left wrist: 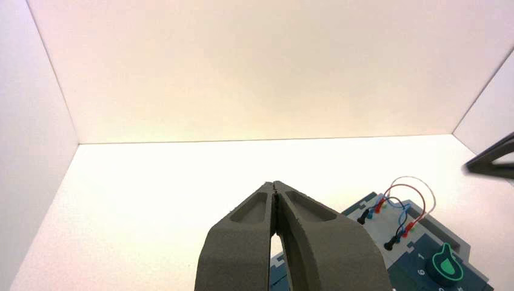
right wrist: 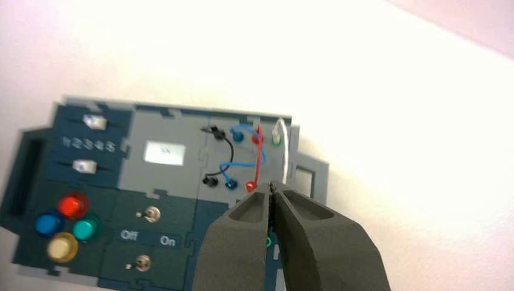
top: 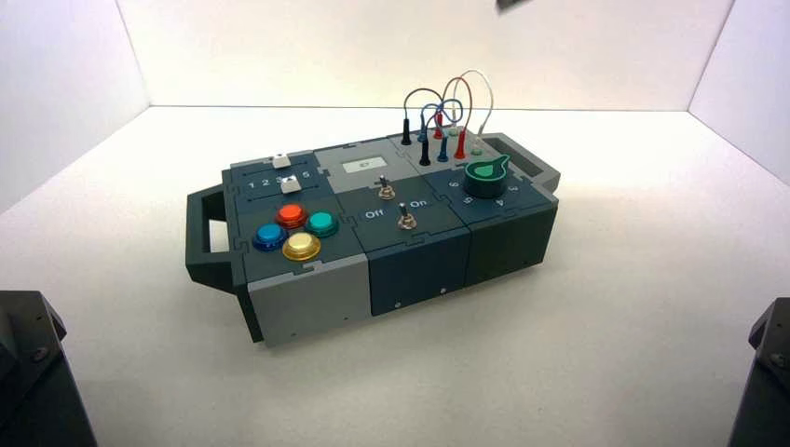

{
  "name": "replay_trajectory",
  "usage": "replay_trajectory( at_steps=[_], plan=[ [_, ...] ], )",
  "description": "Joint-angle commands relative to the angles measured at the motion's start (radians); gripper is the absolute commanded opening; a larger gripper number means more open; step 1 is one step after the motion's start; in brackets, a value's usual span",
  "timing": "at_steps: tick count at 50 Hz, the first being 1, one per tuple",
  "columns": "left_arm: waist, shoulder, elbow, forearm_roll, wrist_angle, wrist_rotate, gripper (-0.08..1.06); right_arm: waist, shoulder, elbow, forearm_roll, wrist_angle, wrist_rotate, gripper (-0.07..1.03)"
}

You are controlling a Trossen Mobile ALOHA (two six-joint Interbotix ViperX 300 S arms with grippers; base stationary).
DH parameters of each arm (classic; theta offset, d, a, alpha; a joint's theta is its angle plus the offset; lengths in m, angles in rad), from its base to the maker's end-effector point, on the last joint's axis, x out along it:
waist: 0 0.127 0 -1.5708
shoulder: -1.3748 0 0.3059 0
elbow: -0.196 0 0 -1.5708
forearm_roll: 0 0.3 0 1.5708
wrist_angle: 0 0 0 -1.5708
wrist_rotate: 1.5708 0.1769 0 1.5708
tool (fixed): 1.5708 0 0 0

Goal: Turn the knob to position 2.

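open air above the knob (top: 486, 175), looped wires (top: 447, 107) standing just behind it, box's near side unobstructed

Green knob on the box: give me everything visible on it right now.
The knob is a glossy green teardrop with a pointed tip, seated on a dark round base. It sits on the dark blue panel at the box's right end, just in front of the plugged wires, with white numerals curving around its near side. In the high view its tip points up and to the right, away from those numerals. Nothing touches it; no gripper shows near it in that view. Its exact setting can't be read.
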Motion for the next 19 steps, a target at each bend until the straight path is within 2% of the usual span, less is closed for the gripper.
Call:
replay_trajectory(
  at_steps=[1, 8, 19],
  plan=[
    [0.003, 0.021, -0.012, 0.003, -0.012, 0.003, -0.03, -0.003, -0.086, 0.014, -0.006, -0.009, 0.000, -0.02],
    [0.003, 0.023, -0.012, 0.003, -0.012, 0.003, -0.03, -0.003, -0.103, 0.041, -0.009, -0.006, -0.015, -0.02],
    [0.003, 0.034, -0.012, 0.003, -0.012, 0.003, -0.03, 0.002, -0.091, 0.075, -0.012, -0.009, -0.018, -0.02]
  ],
)
